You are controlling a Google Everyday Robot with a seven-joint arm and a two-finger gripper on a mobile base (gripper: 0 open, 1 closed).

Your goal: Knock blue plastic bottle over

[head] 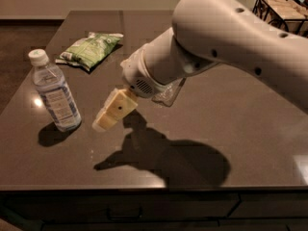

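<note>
The blue plastic bottle [54, 94] stands upright at the 9 o'clock side of a dark bench [250, 143]. Its white cap is screwed on and its blue-and-white label faces the camera. How full it is cannot be told through the clear wall. The gripper [102, 122] hangs low over the bench just at the bottle's 3 o'clock, apart from it. The jaws are wide open, seen edge-on as one cream wedge, gripping nothing and pointing down toward 8 o'clock. The robot's white arm [226, 37] reaches in from 2 o'clock and throws a broad shadow on the bench. Behind the wrist lies a smaller clear bottle [169, 94], mostly hidden. A green snack bag [90, 49] lies flat at 11 o'clock, beyond the upright bottle.
</note>
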